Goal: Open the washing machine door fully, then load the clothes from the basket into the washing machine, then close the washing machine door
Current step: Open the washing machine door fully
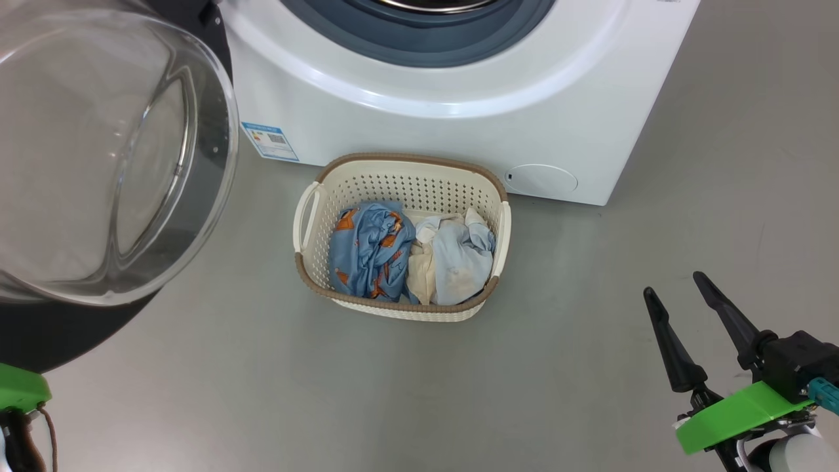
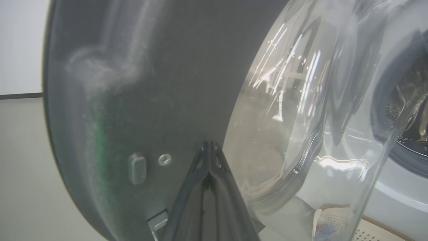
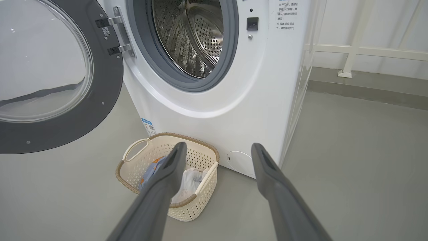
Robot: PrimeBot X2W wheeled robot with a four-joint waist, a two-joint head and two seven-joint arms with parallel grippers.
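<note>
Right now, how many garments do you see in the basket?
3 in the basket: a blue one with orange patches at the left, a cream one in the middle, a pale blue one at the right. More may be hidden under them.

Grey floor (image 1: 577,367) — white washing machine (image 1: 426,131) at the back; cream basket (image 1: 406,190) just before it

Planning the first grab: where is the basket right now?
In the head view the basket sits on the floor at centre, just before the washing machine, right of its open door, clothes inside.
</note>
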